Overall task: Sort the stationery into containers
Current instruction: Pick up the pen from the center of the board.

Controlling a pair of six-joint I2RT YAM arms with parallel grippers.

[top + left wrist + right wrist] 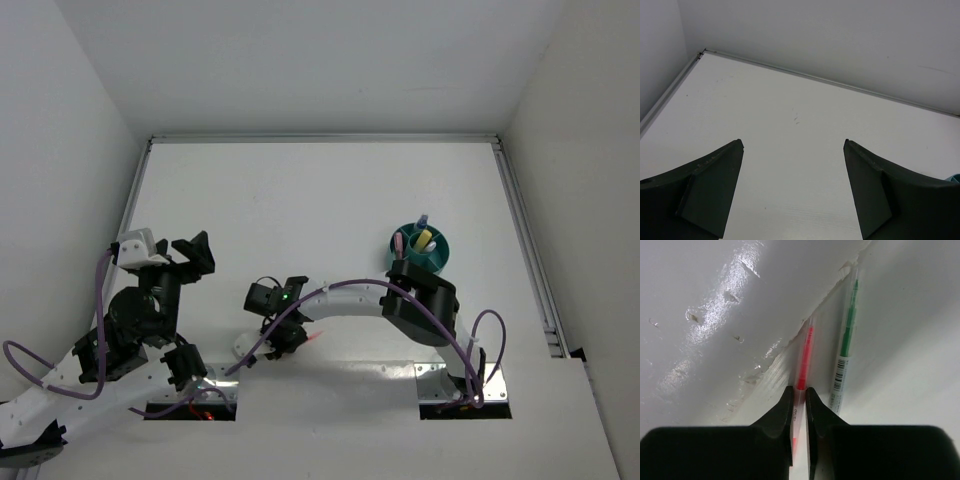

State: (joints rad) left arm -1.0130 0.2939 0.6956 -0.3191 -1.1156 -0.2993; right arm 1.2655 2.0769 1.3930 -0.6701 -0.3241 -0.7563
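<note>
Closest to the lens, the right gripper (799,395) fills the foreground of its wrist view. We find its fingers drawn nearly together and pinching the pink pen (804,357), whose barrel runs out ahead of the tips. We note the green pen (847,330) lying just outside one finger, roughly parallel to the pink one and apart from it. On the left gripper (793,144) the fingers stand spread wide, with white table (790,100) between them. We record the teal cup (441,262), holding a yellow marker (424,239), well apart from both sets of fingers.
</note>
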